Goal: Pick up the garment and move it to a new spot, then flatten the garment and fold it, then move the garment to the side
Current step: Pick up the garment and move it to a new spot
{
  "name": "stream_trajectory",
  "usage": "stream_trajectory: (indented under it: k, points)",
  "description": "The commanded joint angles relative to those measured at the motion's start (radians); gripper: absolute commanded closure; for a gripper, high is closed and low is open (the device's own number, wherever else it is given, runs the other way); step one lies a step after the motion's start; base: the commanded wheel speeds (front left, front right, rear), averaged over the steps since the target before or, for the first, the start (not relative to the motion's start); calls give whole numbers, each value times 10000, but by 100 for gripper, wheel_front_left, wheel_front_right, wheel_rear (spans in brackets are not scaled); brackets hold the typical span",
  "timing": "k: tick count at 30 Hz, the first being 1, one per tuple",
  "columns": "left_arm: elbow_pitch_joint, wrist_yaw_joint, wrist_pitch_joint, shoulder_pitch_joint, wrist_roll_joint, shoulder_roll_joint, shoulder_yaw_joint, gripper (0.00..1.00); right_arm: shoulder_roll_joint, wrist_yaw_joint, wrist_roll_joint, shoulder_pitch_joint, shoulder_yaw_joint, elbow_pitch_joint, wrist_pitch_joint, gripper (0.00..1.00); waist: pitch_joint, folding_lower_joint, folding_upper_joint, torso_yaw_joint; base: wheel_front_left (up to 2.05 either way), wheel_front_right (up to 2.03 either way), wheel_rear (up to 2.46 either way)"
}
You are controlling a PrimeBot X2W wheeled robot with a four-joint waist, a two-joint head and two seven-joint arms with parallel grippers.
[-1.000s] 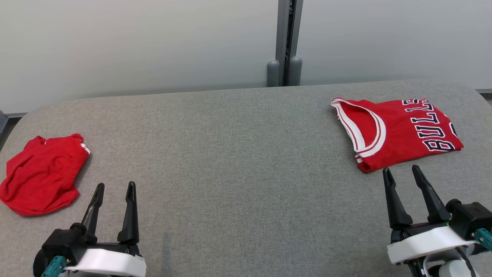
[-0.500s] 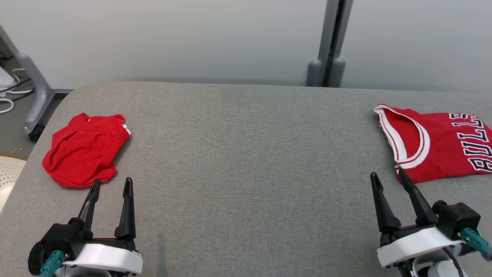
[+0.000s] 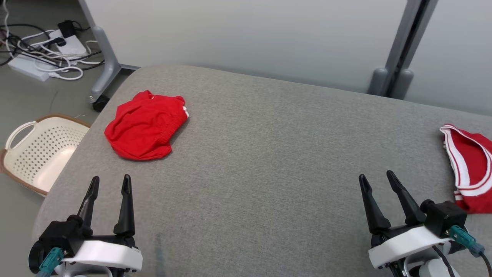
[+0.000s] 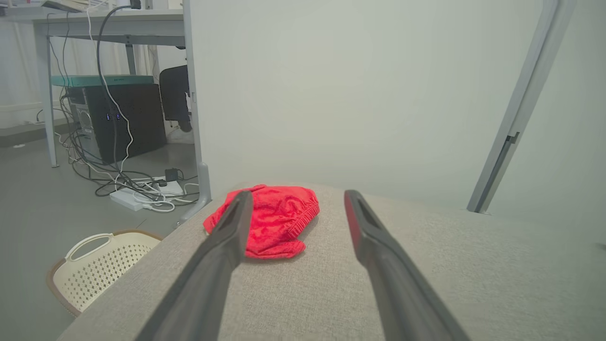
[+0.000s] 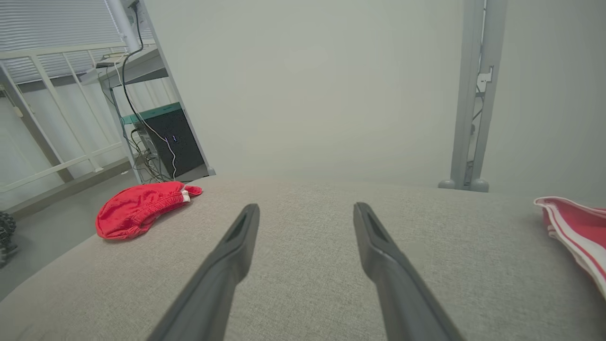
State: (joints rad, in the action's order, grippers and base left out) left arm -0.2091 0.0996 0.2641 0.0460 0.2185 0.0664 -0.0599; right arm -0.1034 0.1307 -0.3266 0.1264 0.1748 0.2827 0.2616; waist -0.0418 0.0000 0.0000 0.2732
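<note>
Head view: after a leftward camera swing, the garment (image 3: 145, 126) at the desk's (image 3: 269, 154) far left corner is faced; left pincer (image 3: 110, 178) and right pincer (image 3: 376, 175) are spread. Left wrist view: garment (image 4: 272, 220) is framed ahead for pickup. Right wrist view: it is seen apart.

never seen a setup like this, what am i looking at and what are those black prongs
It is a two-armed robot. The dark prongs are its grippers' fingers. The wide picture comes from a camera on its head, looking down: the left gripper at lower left, the right gripper at lower right. The other two come from cameras on each wrist, looking along that arm's own fingers. On the grey fabric-covered table lie a crumpled red cloth garment towards the left and a red jersey with white trim at the right edge. A cream perforated plastic basket stands beside the table. Both grippers are open and hold nothing.
</note>
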Motion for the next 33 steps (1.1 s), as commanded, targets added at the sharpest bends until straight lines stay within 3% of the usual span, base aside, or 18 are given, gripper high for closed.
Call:
stream_trajectory:
  k: [1, 10, 21, 28, 33]
  points:
    - [-27, -18, -1, 70, 26, 8, -8, 0, -89, 6, -84, 104, 36, 68, 43, 0, 11, 0, 0, 382, 0, 0, 0]
    - [-93, 11, -1, -13, 70, -17, -35, 0, -93, 6, -170, 193, 244, 223, 43, 0, 81, 0, 0, 1045, 0, 0, 0]
    - [-66, -13, -1, -33, 51, 6, -166, 0, -99, 6, -259, 285, 452, 367, 43, 0, 167, 0, 0, 967, 0, 0, 0]
    - [198, 37, -182, 665, 232, 404, -383, 0, -156, 6, -204, 479, 445, 289, 42, 0, -145, 0, 0, 633, 0, 0, 0]
    - [131, 131, -1378, 1718, 503, 1138, -404, 0, -133, 6, -168, 646, 523, 316, 42, 0, -469, 0, 0, 292, 0, 0, 0]
